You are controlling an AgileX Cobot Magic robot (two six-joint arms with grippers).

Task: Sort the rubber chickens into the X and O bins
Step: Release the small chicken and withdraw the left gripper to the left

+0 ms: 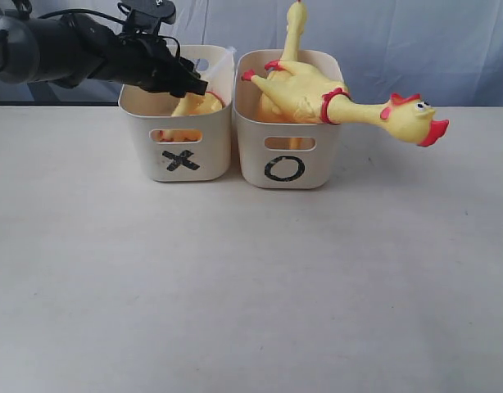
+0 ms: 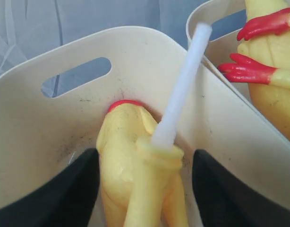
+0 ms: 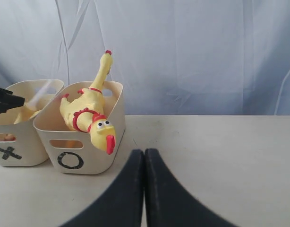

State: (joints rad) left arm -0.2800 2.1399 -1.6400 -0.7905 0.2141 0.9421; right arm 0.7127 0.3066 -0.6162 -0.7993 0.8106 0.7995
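In X bin (image 2: 41, 142), chicken (image 2: 152, 184) between parted jaws

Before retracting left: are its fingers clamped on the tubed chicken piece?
No, the fingers stand apart, clear of the chicken piece in the X bin.

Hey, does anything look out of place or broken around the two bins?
Yes. One chicken droops over the rim of the O bin, head and neck outside it. In the X bin, a chicken piece with a bare white tube sticking up looks broken off.
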